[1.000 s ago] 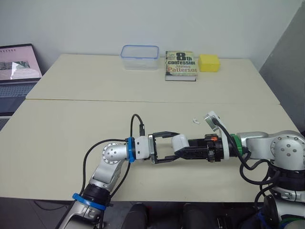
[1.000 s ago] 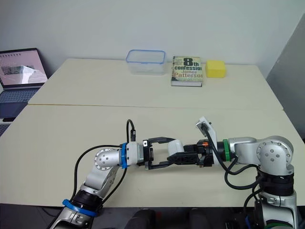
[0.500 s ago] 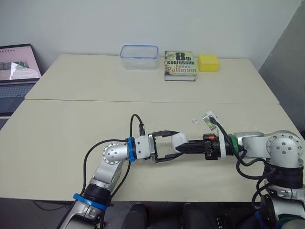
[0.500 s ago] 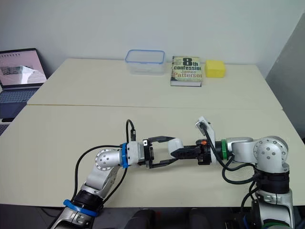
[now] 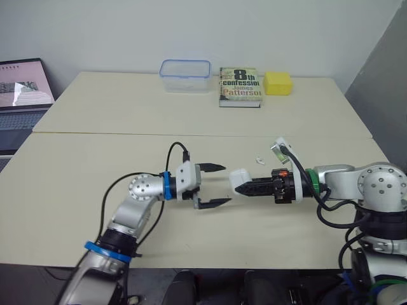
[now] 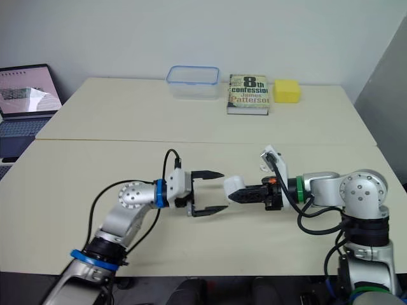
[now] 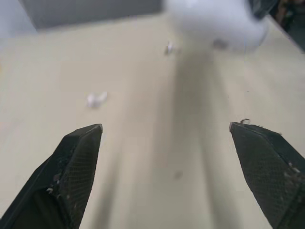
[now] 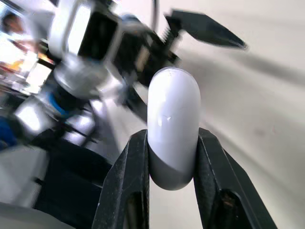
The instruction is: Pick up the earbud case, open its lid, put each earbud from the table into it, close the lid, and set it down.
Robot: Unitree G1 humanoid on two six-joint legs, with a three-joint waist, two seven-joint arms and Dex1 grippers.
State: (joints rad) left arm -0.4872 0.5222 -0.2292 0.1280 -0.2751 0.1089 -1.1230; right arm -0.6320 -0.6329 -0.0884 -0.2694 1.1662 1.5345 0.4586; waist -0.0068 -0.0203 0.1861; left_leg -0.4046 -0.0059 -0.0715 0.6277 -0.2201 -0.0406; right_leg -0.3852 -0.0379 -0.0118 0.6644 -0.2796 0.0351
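Note:
The white earbud case [image 5: 240, 178] hangs just above the near table, lid closed, with my right gripper [image 5: 247, 187] shut on it. In the right wrist view the case [image 8: 172, 119] stands between the two black fingers [image 8: 125, 186]. My left gripper [image 5: 217, 185] is open a short way left of the case, not touching it, jaws wide with nothing between them. One small white earbud [image 5: 259, 159] lies on the table beyond the right wrist. The left wrist view shows two earbuds, one [image 7: 96, 98] nearer and one [image 7: 169, 47] farther, past the open left gripper [image 7: 164, 130].
On the far table stand a clear plastic container [image 5: 186, 75], a paperback book [image 5: 240, 87] and a yellow sponge [image 5: 278, 83]. An open laptop [image 5: 22, 95] sits off the left edge. A seam [image 5: 127, 134] divides the two tables.
My right gripper closed on the case. My left gripper then opened, let the case go and drew back to the left.

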